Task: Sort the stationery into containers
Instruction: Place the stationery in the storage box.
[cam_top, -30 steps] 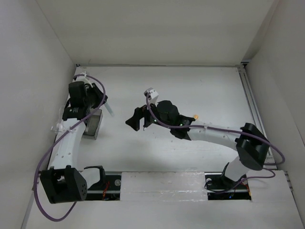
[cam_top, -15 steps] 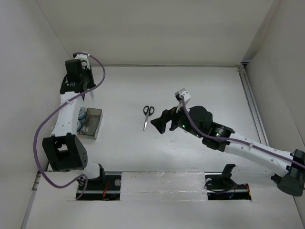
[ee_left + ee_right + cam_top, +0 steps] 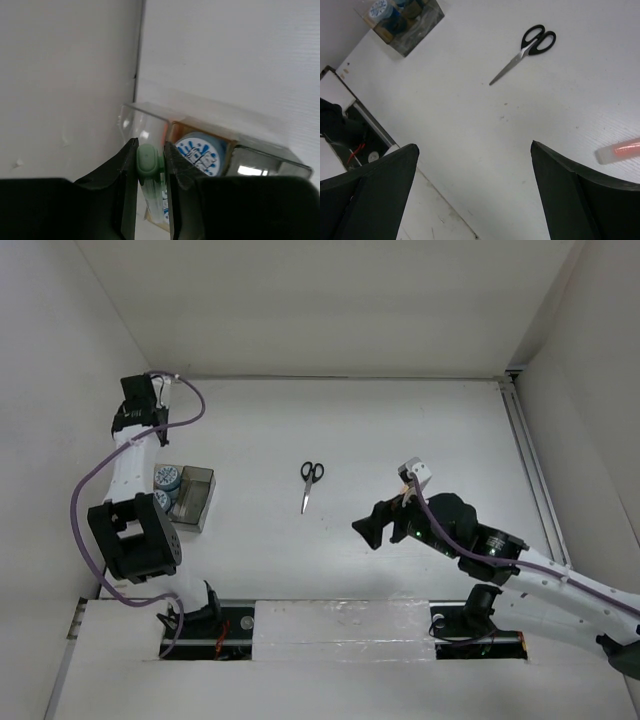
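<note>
We see the scissors [image 3: 311,483] lying mid-tabletop [image 3: 420,420], handles toward the far edge. By the left edge sits the dark bin [image 3: 196,498], with two blue rolls [image 3: 167,477] just beside it. The right gripper [image 3: 364,532] hovers closer to the near edge.

The highlighter [image 3: 619,150], probably, is cut off by the right-wrist view's edge.

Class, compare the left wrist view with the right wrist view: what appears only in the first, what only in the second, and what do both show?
Only the left wrist view: the left end effector shut on the green-capped pen. Only the right wrist view: the black-handled scissors and the orange-pink highlighter lying on the table, seen beyond the fingers of the open right end effector. Both: the clear bin and the dark bin side by side, with a blue-and-white roll in the clear one.
</note>
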